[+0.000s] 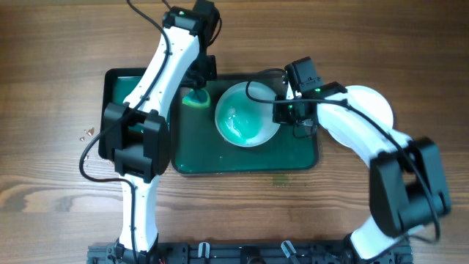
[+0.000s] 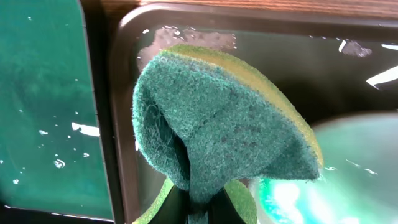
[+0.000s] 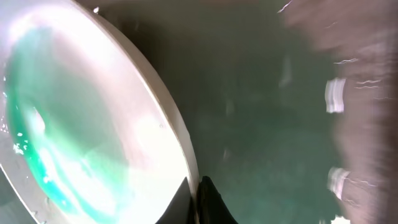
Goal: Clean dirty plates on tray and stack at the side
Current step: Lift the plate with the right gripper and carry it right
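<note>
Plate (image 1: 248, 117) smeared with teal is held just above the big tray (image 1: 300, 158), its rim pinched by the right gripper (image 3: 198, 200). Just beside it, the left gripper (image 2: 198, 208) clamps a green sponge (image 2: 224, 118). The scrubbing step seems to be over. Next, the right gripper must carry the plate off the tray towards the side plate.

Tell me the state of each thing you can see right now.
Smeared plate: teal smears, lifted over the tray, rim pinched by right gripper.
Sponge: folded, pinched in left gripper, over tray.
Side plate: white, on table, partly hidden.
Tray: wet patches, no plate resting on it.
</note>
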Robot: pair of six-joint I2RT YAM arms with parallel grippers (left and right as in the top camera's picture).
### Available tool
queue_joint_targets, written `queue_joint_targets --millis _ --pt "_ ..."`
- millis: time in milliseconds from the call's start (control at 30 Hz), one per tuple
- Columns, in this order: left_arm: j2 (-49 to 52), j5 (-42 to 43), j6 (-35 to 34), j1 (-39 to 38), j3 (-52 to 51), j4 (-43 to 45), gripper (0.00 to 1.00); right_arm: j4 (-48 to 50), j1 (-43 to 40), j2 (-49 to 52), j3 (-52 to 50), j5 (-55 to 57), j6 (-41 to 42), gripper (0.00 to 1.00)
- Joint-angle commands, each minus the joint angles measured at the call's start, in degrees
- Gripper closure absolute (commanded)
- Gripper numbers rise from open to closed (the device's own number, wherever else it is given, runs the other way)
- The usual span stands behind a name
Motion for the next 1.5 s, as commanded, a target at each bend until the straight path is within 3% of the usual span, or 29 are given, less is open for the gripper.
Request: queue_joint_targets --millis 0,367,467,733,1033,1100,1300,1433,1467 --pt "0.7 0.3 1.1 0.7 1.2 -0.2 0.96 -2.5 2.8 -8.1 0.0 17.5 -1.0 0.96" --pt "0.7 4.4 1.1 0.7 1.2 1.2 0.96 -9.6 17.6 -20.1 0.0 59.1 -1.3 0.96" --pt "0.7 4.4 1.1 0.7 1.2 1.1 0.96 -9.1 23.0 -20.9 0.0 71.8 -6.9 0.96" --pt "0.7 4.4 1.1 0.7 1.2 1.1 0.96 -3.9 29.5 -20.9 0.0 87.7 -18.9 0.96" --pt "0.7 4.4 1.1 0.7 1.2 1.1 0.96 16.0 30.1 -20.9 0.0 94.0 -40.7 0.96" --pt "0.7 4.4 1.1 0.7 1.2 1.1 0.96 18.5 30.1 -20.9 0.0 93.9 -42.2 0.96" --pt "0.7 4.4 1.1 0.7 1.2 0.9 0.96 19.6 30.0 -20.9 -0.6 92.1 -38.1 0.96" --pt "0.7 4.4 1.1 0.7 1.2 0.9 0.96 15.0 29.2 -20.9 -2.9 81.9 -32.5 0.96" --pt "0.7 4.4 1.1 0.7 1.2 0.9 0.96 10.8 28.3 -20.9 -3.6 74.7 -27.6 0.96"
